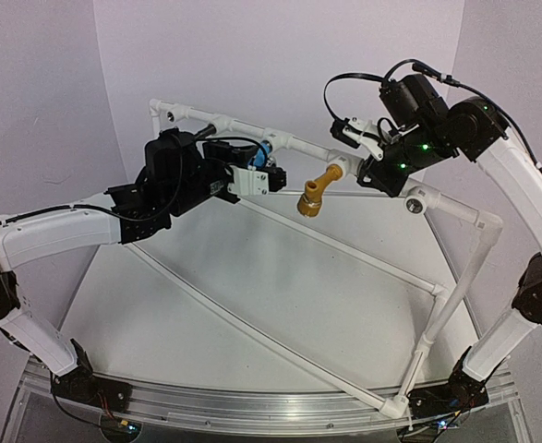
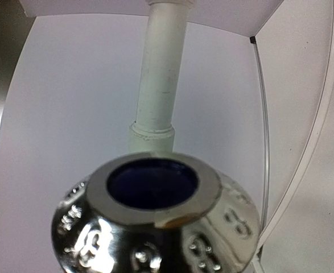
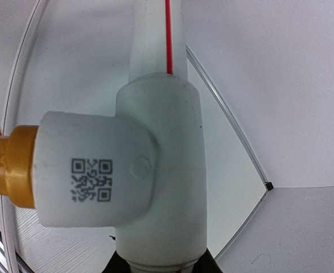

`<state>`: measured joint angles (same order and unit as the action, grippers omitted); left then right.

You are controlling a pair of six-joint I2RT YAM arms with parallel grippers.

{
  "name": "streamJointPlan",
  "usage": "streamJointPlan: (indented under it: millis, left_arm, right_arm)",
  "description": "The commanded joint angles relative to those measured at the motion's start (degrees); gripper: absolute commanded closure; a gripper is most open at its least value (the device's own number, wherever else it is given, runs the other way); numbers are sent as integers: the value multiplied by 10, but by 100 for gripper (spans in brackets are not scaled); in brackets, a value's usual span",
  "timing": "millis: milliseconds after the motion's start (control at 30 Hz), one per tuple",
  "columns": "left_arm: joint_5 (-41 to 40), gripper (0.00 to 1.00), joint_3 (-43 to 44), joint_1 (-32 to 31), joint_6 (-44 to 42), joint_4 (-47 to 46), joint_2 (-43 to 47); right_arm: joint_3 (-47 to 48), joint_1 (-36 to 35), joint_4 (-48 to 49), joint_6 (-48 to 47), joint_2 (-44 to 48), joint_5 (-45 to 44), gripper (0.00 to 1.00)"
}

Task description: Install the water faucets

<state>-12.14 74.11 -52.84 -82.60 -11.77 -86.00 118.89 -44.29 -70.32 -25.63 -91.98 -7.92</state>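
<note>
At the back rail of the frame (image 1: 344, 247), the left gripper (image 1: 250, 177) is closed, apparently on the blue faucet (image 1: 267, 152). The faucet's metal-ringed end fills the left wrist view below a white pipe collar (image 2: 151, 131); whether it is seated I cannot tell. The right gripper (image 1: 365, 170) is clamped on the tee (image 3: 155, 170) that carries the yellow faucet (image 1: 314, 196), bracing the frame. As I judge it, the blue faucet could start crooked and jam, since its end looks off the pipe's line. Its smooth body could slip between the fingers when turned. A hard push could shift the light frame if the right grip gives.
</note>
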Motion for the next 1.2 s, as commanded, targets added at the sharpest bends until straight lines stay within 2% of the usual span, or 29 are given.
streamJointPlan:
  millis: [0,100,233,600,700,867,1167]
  left_arm:
    - [18,91,9,0,34,28,-16]
    - [22,98,6,1,49,24,-18]
    - [20,100,15,2,138,12,-27]
    - [0,100,69,5,764,-16,-65]
    - [3,100,52,5,888,-57,-65]
    - [-34,100,36,6,1067,-91,-67]
    - [-56,100,-22,8,1267,-184,-79]
  right_arm:
    - [-6,-19,-10,19,9,52,100]
    - [-4,-19,-10,18,8,52,100]
    - [-4,-19,-9,17,7,56,100]
    - [-14,-19,-3,19,7,65,100]
    - [-17,-19,-3,19,9,66,100]
    - [-21,-19,-1,19,12,66,100]
    - [-23,-19,-1,21,13,71,100]
